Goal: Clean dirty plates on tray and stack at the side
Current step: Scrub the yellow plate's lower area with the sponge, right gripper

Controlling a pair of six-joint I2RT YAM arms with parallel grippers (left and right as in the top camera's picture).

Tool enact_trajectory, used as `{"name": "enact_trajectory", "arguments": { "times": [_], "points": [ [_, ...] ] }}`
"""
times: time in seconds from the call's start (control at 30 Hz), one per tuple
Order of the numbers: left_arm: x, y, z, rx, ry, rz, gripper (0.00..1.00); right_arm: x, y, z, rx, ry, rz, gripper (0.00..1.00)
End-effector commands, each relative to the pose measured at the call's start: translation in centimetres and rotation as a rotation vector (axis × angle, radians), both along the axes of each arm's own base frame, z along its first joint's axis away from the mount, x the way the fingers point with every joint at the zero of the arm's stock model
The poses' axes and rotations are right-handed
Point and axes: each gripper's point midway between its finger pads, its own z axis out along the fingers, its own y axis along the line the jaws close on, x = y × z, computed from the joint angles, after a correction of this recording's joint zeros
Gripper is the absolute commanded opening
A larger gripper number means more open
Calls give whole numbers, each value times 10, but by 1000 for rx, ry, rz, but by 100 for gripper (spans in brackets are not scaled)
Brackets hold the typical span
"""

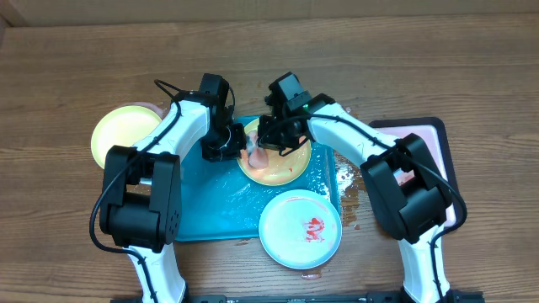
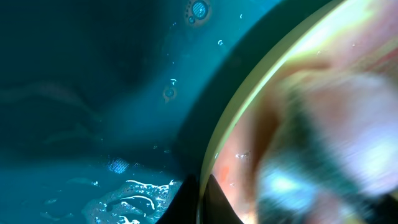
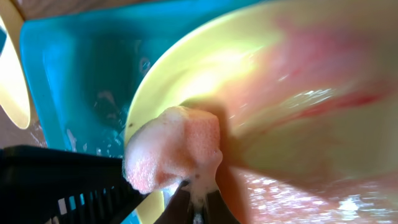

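A yellow-green plate [image 1: 282, 164] smeared with red sauce lies at the back of the teal tray [image 1: 210, 206]. My left gripper [image 1: 232, 145] is shut on its left rim; the left wrist view shows the fingers [image 2: 199, 202] pinching that rim [image 2: 214, 143]. My right gripper [image 1: 269, 141] is shut on a foamy pink sponge [image 3: 174, 149] pressed on the plate's inside [image 3: 280, 74]. A pale blue plate [image 1: 301, 227] with red sauce sits at the tray's front right corner. A second yellow-green plate [image 1: 126, 135] lies on the table left of the tray.
A black-rimmed pink tray [image 1: 434, 139] stands at the right, partly under my right arm. Soapy water pools on the teal tray floor [image 2: 134, 199] and wets the table by the tray's right edge [image 1: 349, 177]. The table is wood.
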Motion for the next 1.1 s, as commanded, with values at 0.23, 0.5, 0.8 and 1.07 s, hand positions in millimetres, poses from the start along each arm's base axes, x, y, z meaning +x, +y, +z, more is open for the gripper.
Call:
{"name": "enact_trajectory", "arguments": {
  "times": [0.23,0.5,0.8,1.07],
  "points": [
    [-8,8,-10,35,34,-14,4,29,-35,-21,-76,25,-188,4],
    [-8,8,-10,35,35,-14,4,20,-53,-65,-107,151,-211,4],
    [-9,8,-10,36,36,-14,4,30,-113,-75,-224,219,-370,4],
    [-8,8,-10,36,36,-10,4,29,-152,-79,-277,261,-407,4]
  ]
}}
